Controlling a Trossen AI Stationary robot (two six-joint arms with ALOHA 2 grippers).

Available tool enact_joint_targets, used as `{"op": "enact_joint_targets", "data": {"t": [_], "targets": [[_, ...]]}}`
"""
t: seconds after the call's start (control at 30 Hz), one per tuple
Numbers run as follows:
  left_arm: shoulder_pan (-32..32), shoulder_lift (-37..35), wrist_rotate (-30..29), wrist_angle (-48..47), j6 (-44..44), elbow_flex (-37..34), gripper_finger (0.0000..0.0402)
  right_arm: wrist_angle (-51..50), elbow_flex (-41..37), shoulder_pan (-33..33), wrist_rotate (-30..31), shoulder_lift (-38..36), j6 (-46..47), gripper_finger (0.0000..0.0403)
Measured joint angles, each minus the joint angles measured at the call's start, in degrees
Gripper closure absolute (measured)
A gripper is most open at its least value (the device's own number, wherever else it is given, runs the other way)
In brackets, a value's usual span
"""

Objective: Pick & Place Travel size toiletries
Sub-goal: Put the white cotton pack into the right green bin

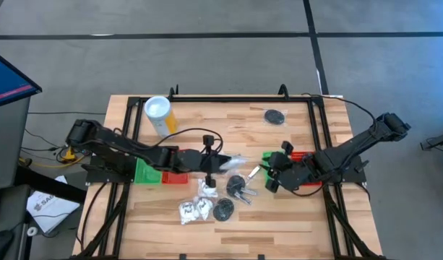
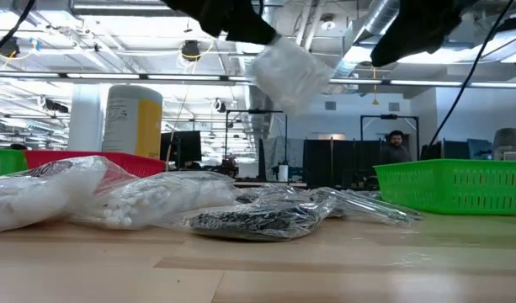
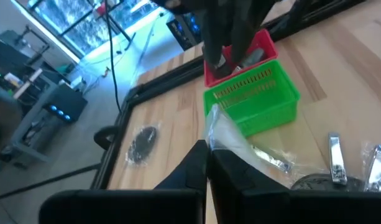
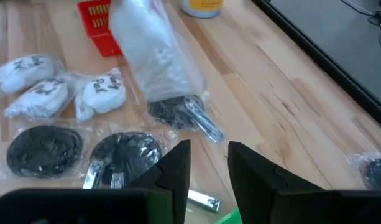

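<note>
My left gripper (image 1: 208,163) is over the middle of the table, shut on a clear bag of small white pieces (image 1: 229,165), which shows lifted in the low view (image 2: 289,71). My right gripper (image 1: 273,179) hovers open to its right, beside the right green tray (image 1: 270,156); it touches nothing. Loose on the wood lie white sachets with dark print (image 4: 50,93), bagged black discs (image 4: 44,148), a dark bagged item (image 1: 236,185) and silvery nail clippers (image 3: 336,160). One more black disc (image 1: 274,115) rests flat near the far edge. My left gripper pinches the clear bag between its two shut fingers (image 3: 196,168) at one edge of the plastic (image 3: 216,127). The bag (image 2: 289,71) is lifted clear of the table and hangs tilted beside and below the fingers. One layer or several, I cannot tell.
A yellow cylinder with a white top (image 1: 160,115) stands far left. Green (image 1: 144,172) and red (image 1: 175,178) trays sit under the left arm; a red tray (image 1: 300,155) adjoins the right green one. Bare wood lies along the near edge. A person (image 2: 395,145) stands in the room behind.
</note>
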Motion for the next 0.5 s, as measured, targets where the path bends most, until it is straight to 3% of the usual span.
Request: {"op": "enact_joint_targets", "data": {"t": [0.2,0.5], "targets": [[-1.19,-0.88,-0.41,1.67,3.67,0.0,0.0401,5.3,-0.01,-1.51,-0.36,0.0,-5.68,0.0304],[-1.85,-0.86,-6.22,3.12,7.75,-0.02,0.0401,11.92,-0.01,-3.43,-5.01,0.0,-11.44,0.0294]]}}
